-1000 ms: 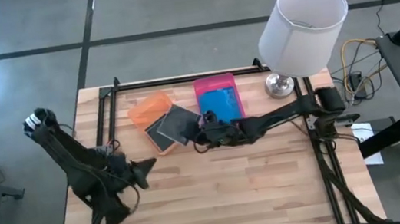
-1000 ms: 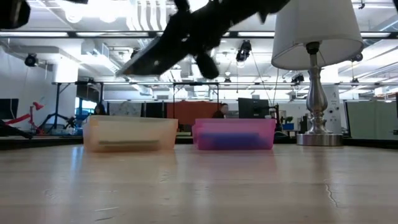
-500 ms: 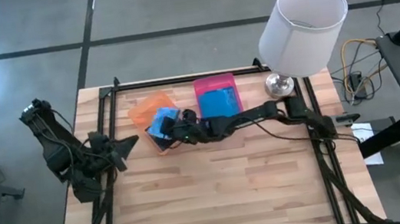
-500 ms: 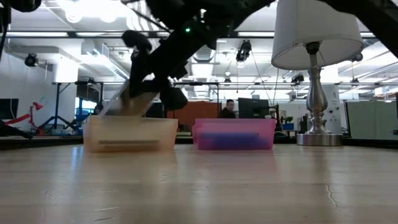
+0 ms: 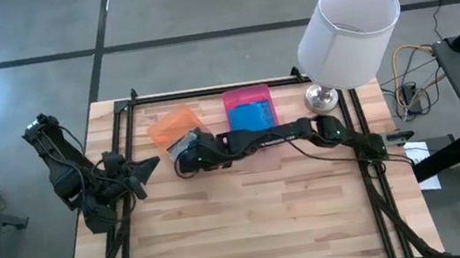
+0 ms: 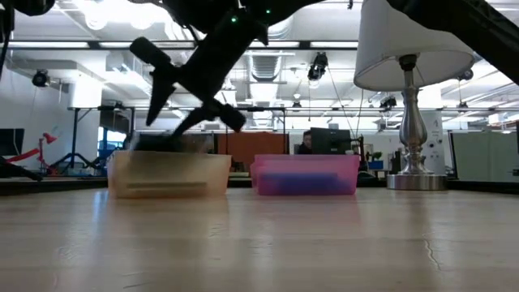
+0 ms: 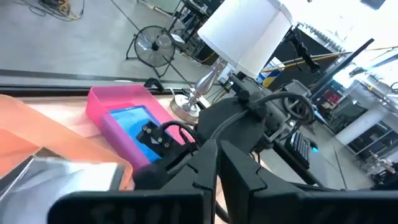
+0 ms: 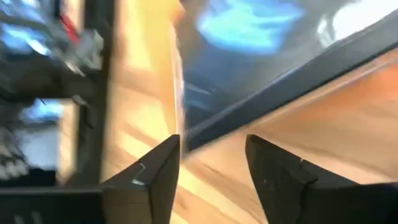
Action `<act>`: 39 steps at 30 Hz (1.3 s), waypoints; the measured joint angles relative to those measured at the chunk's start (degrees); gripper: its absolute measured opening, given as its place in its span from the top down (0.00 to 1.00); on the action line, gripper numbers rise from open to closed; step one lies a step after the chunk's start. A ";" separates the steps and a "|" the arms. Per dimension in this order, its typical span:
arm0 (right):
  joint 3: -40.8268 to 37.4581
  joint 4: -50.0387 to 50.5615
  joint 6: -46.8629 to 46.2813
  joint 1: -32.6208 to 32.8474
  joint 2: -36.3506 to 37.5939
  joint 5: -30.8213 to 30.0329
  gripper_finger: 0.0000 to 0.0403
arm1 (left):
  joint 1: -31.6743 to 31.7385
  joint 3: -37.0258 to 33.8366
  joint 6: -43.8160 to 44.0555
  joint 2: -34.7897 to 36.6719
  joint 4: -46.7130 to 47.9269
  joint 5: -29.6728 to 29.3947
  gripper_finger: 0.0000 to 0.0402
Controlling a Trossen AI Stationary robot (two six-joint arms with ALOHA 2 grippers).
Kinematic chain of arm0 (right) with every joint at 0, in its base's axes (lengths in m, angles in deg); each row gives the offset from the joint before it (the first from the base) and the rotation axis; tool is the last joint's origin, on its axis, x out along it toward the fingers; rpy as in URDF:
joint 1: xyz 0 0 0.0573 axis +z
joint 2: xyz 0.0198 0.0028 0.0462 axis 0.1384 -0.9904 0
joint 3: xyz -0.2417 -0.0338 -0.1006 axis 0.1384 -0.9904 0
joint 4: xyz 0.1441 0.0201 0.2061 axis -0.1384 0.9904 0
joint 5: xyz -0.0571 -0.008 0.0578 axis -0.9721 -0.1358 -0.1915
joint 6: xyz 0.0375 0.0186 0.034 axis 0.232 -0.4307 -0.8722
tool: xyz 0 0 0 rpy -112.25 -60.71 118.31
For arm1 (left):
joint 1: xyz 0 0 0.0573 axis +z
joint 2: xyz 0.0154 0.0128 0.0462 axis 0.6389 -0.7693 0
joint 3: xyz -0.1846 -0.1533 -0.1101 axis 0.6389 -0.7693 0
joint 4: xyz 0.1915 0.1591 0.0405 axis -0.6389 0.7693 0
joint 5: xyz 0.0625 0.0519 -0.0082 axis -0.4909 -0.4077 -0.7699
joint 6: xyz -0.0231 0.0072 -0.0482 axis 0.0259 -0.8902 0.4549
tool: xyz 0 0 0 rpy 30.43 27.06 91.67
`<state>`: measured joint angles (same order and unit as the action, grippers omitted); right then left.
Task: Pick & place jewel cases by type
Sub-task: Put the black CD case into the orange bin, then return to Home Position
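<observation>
- Right gripper point(image 5: 186, 160) is at the near edge of the orange tray point(image 5: 171, 121), arm stretched across the table. Its fingers are spread wide with nothing held between them; the right wrist view shows wood and the dark case's edge in the gap.
- Change: half a second ago this gripper was carrying a case over the tray's near side. Now the fingers are apart and a case lies below them, so it looks just released.
- In the low view the opened gripper point(image 6: 186, 85) hangs above the orange tray point(image 6: 170, 174), with a dark flat shape at the rim.
- Dark jewel case point(image 5: 181, 141): grey-black, thin and square, at the orange tray's near end. It appears tilted, partly on the rim, and I cannot tell whether it is fully inside. The right wrist view shows its glossy dark face point(image 8: 249, 74) with a straight black edge.
- Blue jewel case point(image 5: 253, 119) lies flat in the pink tray point(image 5: 231, 102).
- Meaning: dark type goes to orange and blue to pink; no case is visible loose on the table, so the sort is probably near its end.
- Left gripper point(image 5: 147, 165) waits at the table's left side, fingers nearly together and holding nothing.
</observation>
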<state>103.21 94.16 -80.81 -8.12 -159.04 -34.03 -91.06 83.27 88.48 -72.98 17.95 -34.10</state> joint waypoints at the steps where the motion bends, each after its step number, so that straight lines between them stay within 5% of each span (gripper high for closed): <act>1: 0.46 2.04 1.08 -0.04 0.00 1.71 0.55 | 0.00 0.00 -0.03 0.00 0.07 0.02 1.00; 7: 1.96 7.43 19.87 -0.04 0.73 18.21 0.51 | 0.00 0.00 -0.04 -0.17 0.10 0.02 1.00; 11: 2.57 12.30 32.19 1.66 3.65 19.65 0.53 | 0.02 -0.02 0.42 -0.53 0.11 0.89 1.00; 16: 0.30 20.41 37.50 3.41 6.83 14.71 0.57 | 0.34 -0.26 2.09 -2.88 0.11 6.23 1.00; 21: -5.42 11.29 38.10 5.44 15.70 11.44 0.63 | 1.46 -0.34 6.35 -4.00 0.09 10.10 1.00; 30: -39.01 -17.36 38.01 9.18 38.74 -0.48 0.73 | 8.47 -8.98 1.90 1.07 -9.83 11.88 1.00; 33: -48.54 -26.13 40.25 8.63 46.38 -0.63 0.76 | 15.58 -14.73 -10.80 3.62 -26.62 20.39 1.00; 37: -55.76 -25.45 48.51 5.44 53.66 -5.56 0.79 | 30.04 -21.85 -36.98 5.09 -56.81 43.33 1.00; 39: -57.71 -22.91 49.39 3.29 58.69 -8.31 0.80 | 37.50 -23.43 -41.75 5.89 -60.86 53.23 1.00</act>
<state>45.50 71.25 -31.42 -4.83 -100.34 -42.34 -53.56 59.85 46.73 -67.09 -42.91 19.14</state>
